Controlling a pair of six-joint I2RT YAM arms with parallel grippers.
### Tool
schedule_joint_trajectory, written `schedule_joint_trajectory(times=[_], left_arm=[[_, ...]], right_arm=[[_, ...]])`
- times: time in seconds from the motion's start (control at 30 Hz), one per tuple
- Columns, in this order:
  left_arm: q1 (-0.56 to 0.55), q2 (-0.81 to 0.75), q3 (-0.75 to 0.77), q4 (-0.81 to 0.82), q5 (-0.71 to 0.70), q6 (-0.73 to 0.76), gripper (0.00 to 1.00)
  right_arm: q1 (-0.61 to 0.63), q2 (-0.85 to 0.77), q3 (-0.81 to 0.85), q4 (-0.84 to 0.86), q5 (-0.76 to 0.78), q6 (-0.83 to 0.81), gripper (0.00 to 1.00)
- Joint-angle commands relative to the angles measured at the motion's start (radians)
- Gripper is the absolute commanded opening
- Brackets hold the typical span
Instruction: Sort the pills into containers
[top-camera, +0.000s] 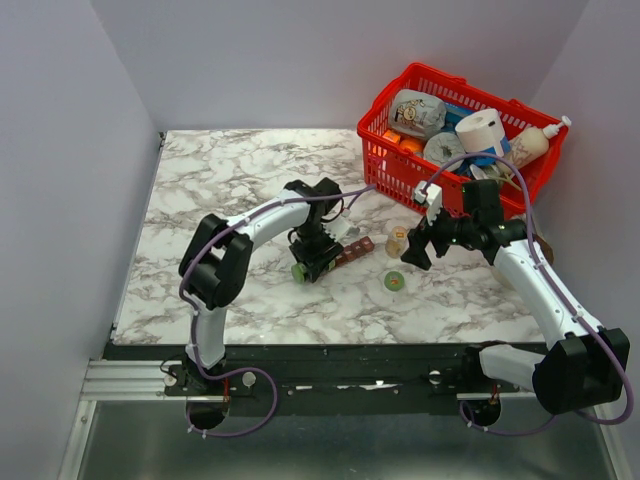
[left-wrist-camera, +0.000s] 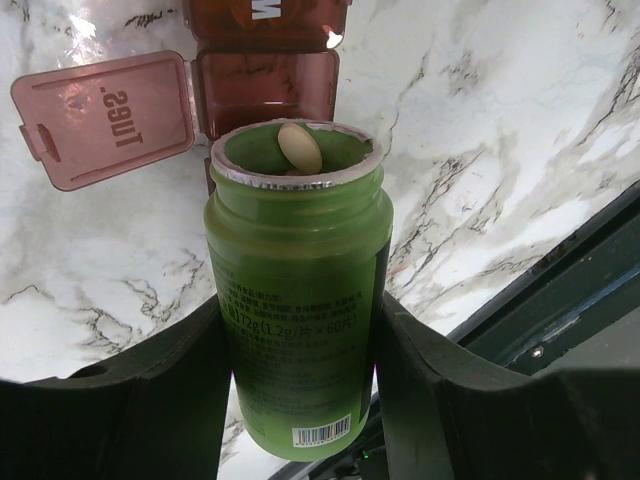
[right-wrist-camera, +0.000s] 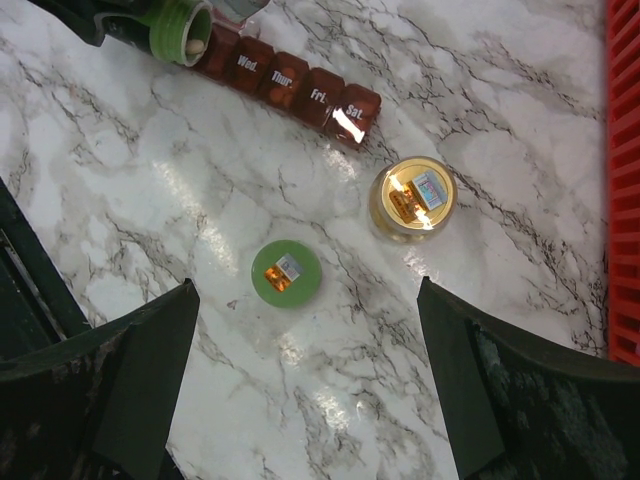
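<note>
My left gripper (top-camera: 308, 262) is shut on an open green pill bottle (left-wrist-camera: 296, 300), tipped so its mouth points at the reddish-brown pill organiser (top-camera: 354, 249). A beige pill (left-wrist-camera: 300, 148) sits at the bottle's rim, over the open cell (left-wrist-camera: 265, 92) whose lid (left-wrist-camera: 105, 120) reads "TUES". In the right wrist view the organiser (right-wrist-camera: 285, 78) shows closed cells marked Wed to Sat. My right gripper (top-camera: 420, 247) is open and empty above the table, near a small yellow capped bottle (right-wrist-camera: 412, 198) and the loose green cap (right-wrist-camera: 286, 273).
A red plastic basket (top-camera: 385, 160) full of household items stands at the back right, its edge (right-wrist-camera: 624, 180) to the right of my right gripper. The marble table (top-camera: 220, 180) has a dark rail along its near edge.
</note>
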Motion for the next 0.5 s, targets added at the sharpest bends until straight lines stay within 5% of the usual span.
schedule_joint_trajectory(times=[0.0,0.47], left_arm=[[-0.009,0.032,0.049,-0.069,-0.028,-0.038,0.00],[-0.026,0.084,0.138,-0.154,-0.055,-0.086,0.00]], right_arm=[[-0.010,-0.022,0.016,-0.017,-0.031,-0.010,1.00],[-0.014,-0.019,0.017,-0.020,-0.037,-0.012,1.00]])
